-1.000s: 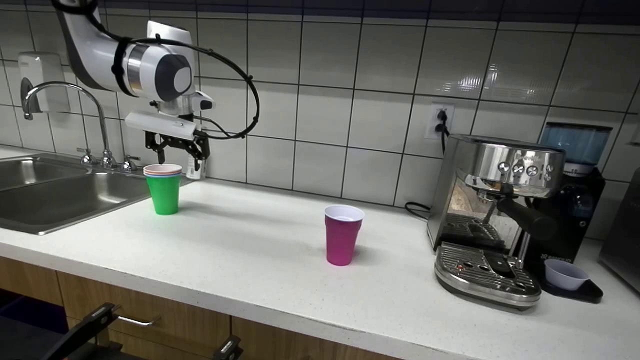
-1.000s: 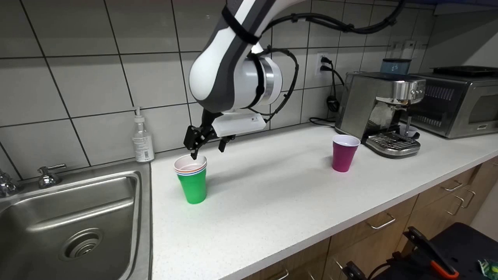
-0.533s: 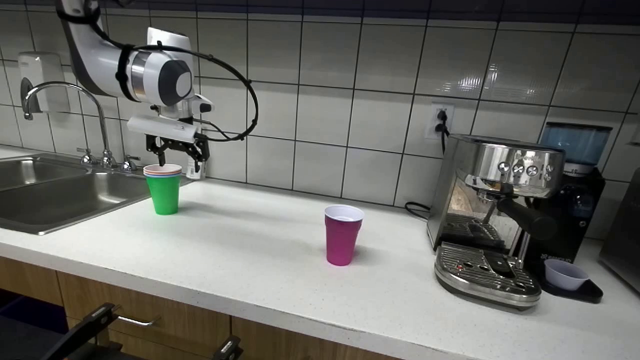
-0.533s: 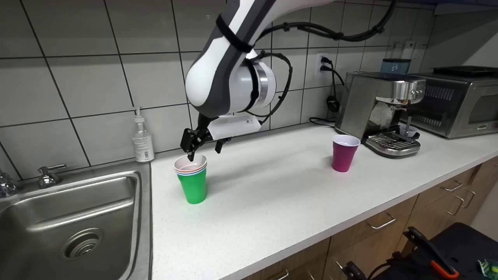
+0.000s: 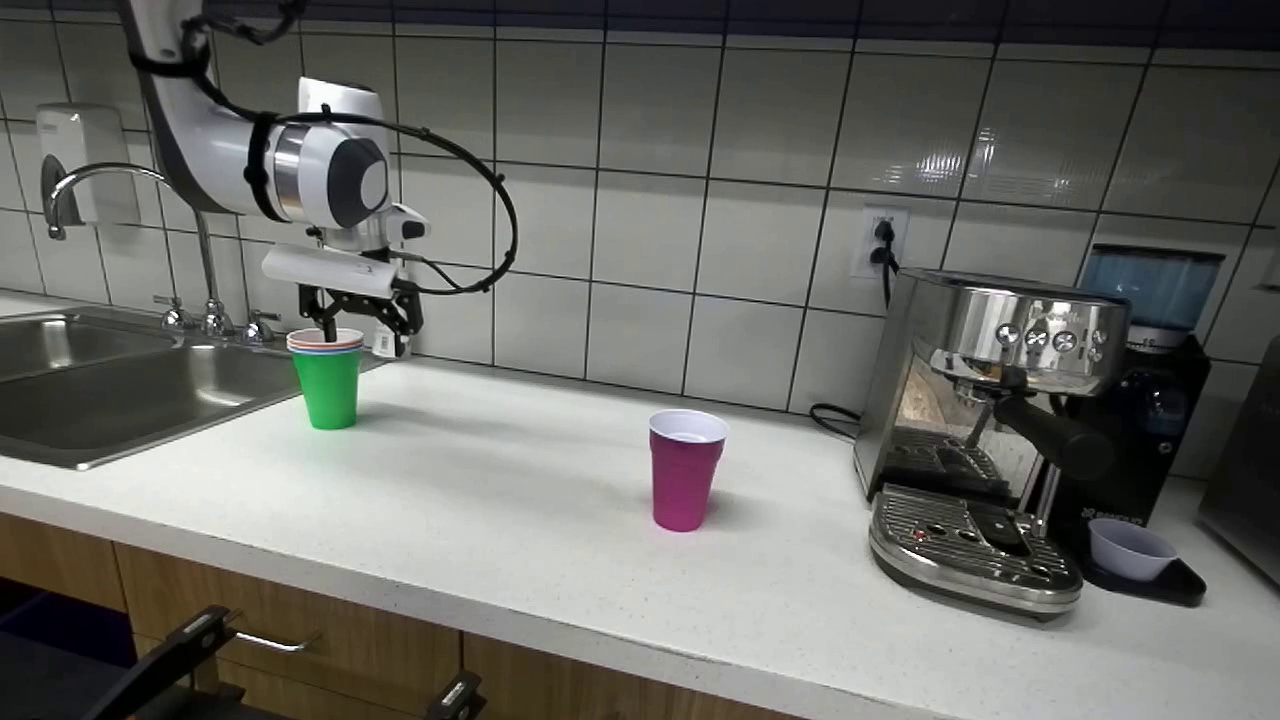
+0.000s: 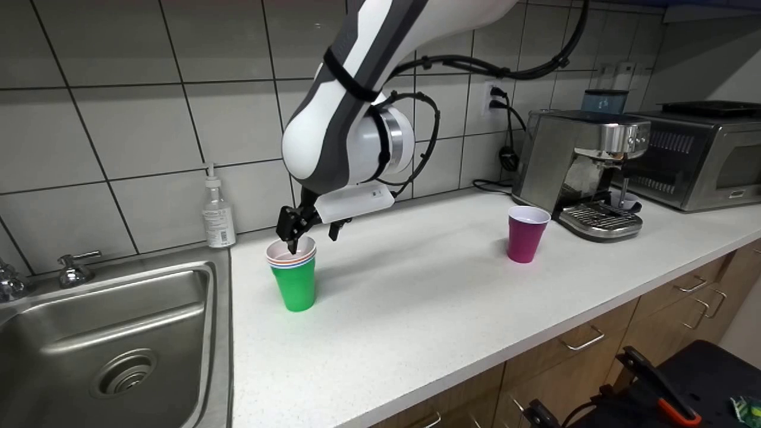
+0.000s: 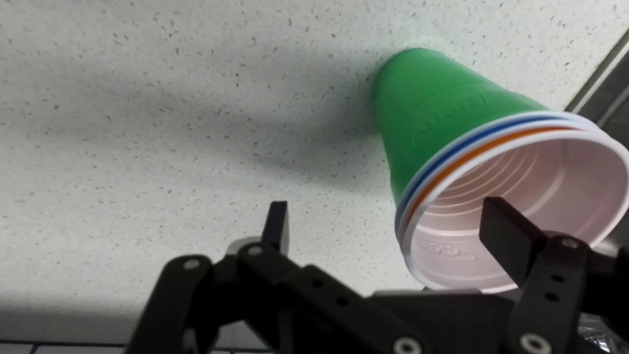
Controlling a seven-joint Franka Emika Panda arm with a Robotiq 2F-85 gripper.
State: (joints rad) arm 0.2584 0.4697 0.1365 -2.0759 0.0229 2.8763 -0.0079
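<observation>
The wrist view shows the gripper (image 7: 386,211) with its fingers (image 7: 511,236) parted and gripping nothing: one at the mouth of the stack of nested cups (image 7: 457,123), seemingly just inside, the other outside it over the counter (image 7: 172,147). The stack's 9 o'clock rim shows between them; whether anything touches, I cannot tell. In both exterior views the gripper has just come lower, one fingertip going from above the rim to the mouth, while the stack keeps its place. I judge that, for the work in hand, this puts a cup wall in the gap without any hold on it. The stack stands upright on the counter, green outermost, long axis vertical, mouth facing 12 o'clock in both exterior views; in the wrist view the axis slants, base toward 11 o'clock, mouth toward 5. Near it in an exterior view are the sink (image 6: 221,333) at 9 o'clock and a pump bottle (image 6: 219,223) at 10. Well apart, at about 3 o'clock in both exterior views, stands a magenta cup (image 5: 685,480), upright, with a coffee machine (image 5: 935,415) beyond.
</observation>
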